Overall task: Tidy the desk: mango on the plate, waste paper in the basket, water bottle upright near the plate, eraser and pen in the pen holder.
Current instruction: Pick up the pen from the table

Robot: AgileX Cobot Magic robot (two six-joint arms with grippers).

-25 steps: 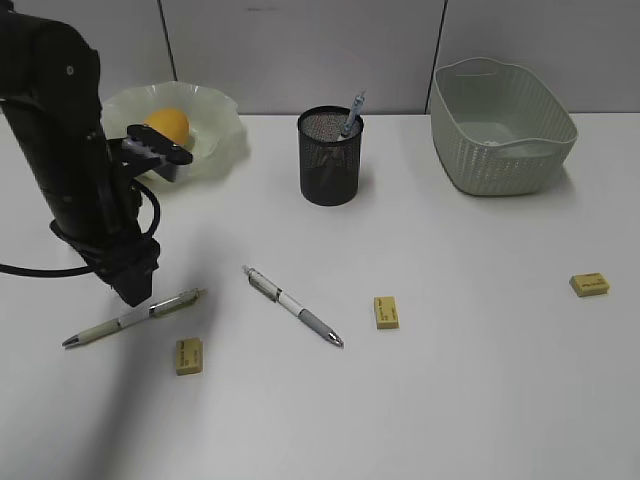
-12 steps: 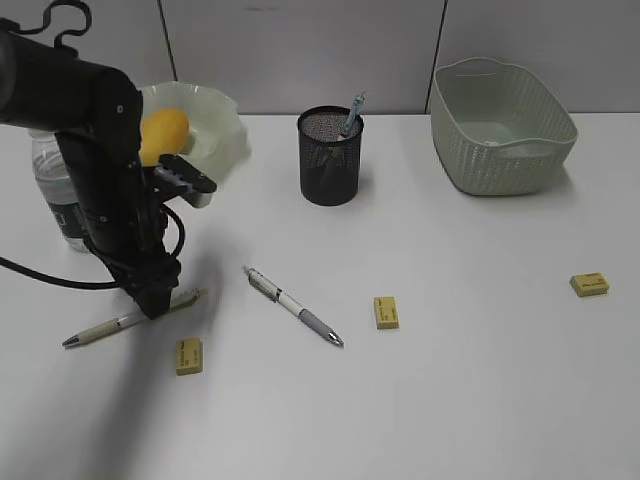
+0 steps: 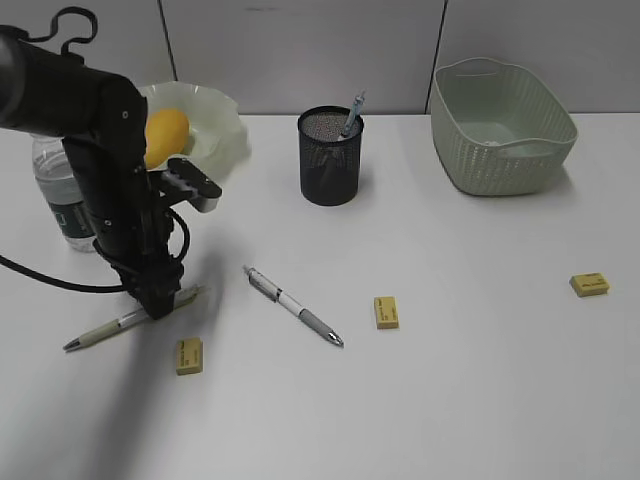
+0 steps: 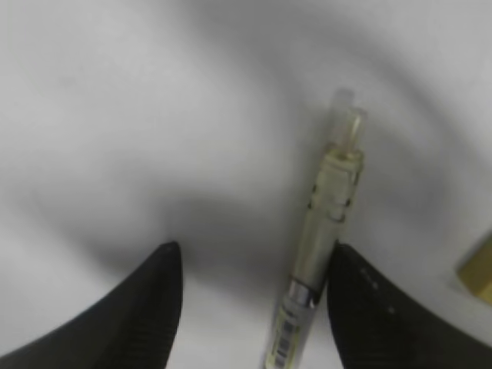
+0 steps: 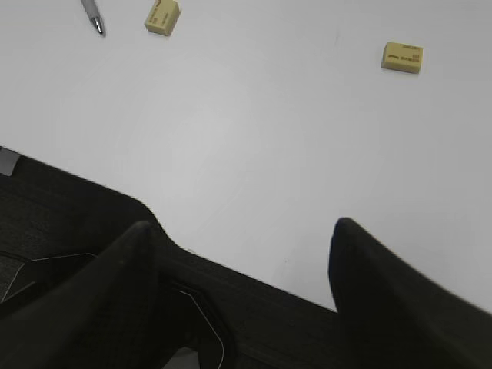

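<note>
My left gripper (image 3: pixel 160 304) is open and down at the desk (image 3: pixel 460 380), straddling the back end of a pale pen (image 3: pixel 105 328). In the left wrist view the pen (image 4: pixel 327 215) lies between the jaws, against the right finger (image 4: pixel 369 307), with the gripper (image 4: pixel 254 254) open. The mango (image 3: pixel 166 130) lies on the plate (image 3: pixel 222 125). The water bottle (image 3: pixel 62 205) stands upright left of the plate. The pen holder (image 3: pixel 330 158) holds one pen. A second pen (image 3: pixel 295 305) and three erasers (image 3: pixel 189 355) (image 3: pixel 386 311) (image 3: pixel 589 284) lie loose. My right gripper (image 5: pixel 242 224) is open and empty. No waste paper shows.
The basket (image 3: pixel 502 125) stands at the back right. The right wrist view shows two erasers (image 5: pixel 162 16) (image 5: pixel 402 56), a pen tip (image 5: pixel 92 15) and the gripper's own dark fingers. An eraser corner (image 4: pixel 480 273) lies right of the left jaws.
My left arm has swung right and down onto the pale pen, uncovering the water bottle. Nothing else has moved.
</note>
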